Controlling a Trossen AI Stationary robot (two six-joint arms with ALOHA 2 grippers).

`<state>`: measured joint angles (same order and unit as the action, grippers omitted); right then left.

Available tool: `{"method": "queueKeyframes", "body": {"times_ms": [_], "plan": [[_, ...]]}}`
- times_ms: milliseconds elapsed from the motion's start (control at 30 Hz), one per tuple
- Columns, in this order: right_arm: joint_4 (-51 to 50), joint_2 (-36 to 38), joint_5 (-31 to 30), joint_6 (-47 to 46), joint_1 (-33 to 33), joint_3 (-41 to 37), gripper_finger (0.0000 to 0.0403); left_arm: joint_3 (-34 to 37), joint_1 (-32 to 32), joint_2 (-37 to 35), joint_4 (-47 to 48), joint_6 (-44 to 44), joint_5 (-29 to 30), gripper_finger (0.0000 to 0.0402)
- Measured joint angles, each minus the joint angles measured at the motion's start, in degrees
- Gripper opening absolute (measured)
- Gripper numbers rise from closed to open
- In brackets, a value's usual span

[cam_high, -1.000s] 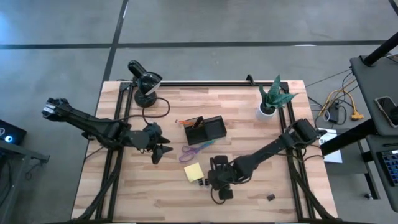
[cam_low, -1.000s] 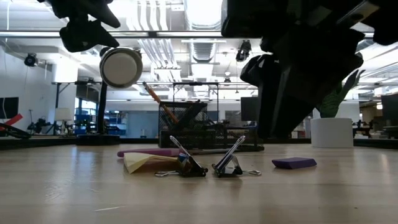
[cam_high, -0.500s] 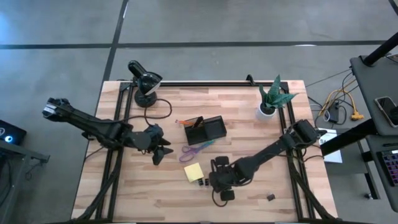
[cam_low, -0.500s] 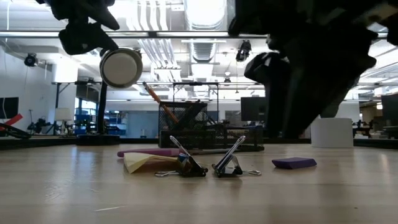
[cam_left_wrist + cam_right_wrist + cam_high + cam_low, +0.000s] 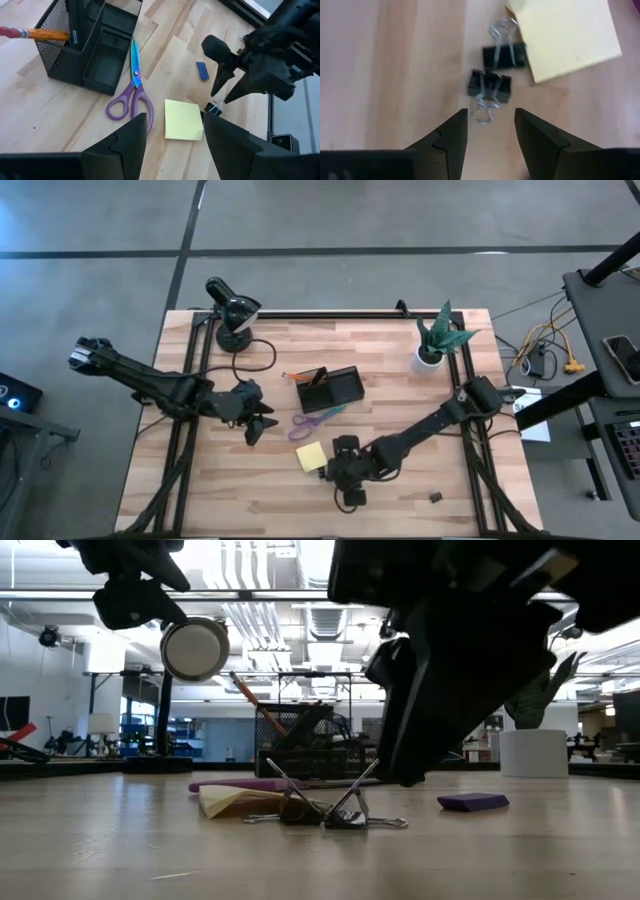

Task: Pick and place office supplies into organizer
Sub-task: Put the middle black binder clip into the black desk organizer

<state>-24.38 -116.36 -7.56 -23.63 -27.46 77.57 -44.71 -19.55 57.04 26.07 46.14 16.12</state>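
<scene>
1. We take the yellow sticky-note pad as our landmark; it lies flat on the wooden tabletop.
2. Our right gripper hangs just above two black binder clips that lie right beside the pad. Its fingers stand apart with nothing between them, one clip's wire handle showing in the gap.
3. In the low view the two clips sit touching each other, wire handles raised, directly next to the pad.
4. The purple-handled scissors lie just beyond the pad, between it and the organizer, blades pointing toward the organizer.
5. The organizer is a dark mesh box farther from the pad than the scissors; an orange pencil and a dark pen lean in its tall compartment.
6. A small purple block lies on the tabletop near the pad, apart from the clips.
7. Our left gripper waits in the air on the pad's far side from the right gripper, fingers spread and empty.
8. Another small dark clip lies well apart from the pad, past the right arm.
</scene>
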Motion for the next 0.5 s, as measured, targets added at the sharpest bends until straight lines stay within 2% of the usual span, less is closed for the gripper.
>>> {"method": "queueKeyframes", "body": {"times_ms": [167, 500], "plan": [[-0.1, 0.0, -0.1, -0.6, 0.1, 0.0, 0.0155, 0.0, 0.0, 0.0, -0.1, -0.1, 0.0, 0.0180], [2.8, 0.0, -0.1, -9.5, 0.1, 0.3, 0.0155, 0.0, 0.0, 0.0, 0.0, -0.5, 0.0, 0.0180]]}}
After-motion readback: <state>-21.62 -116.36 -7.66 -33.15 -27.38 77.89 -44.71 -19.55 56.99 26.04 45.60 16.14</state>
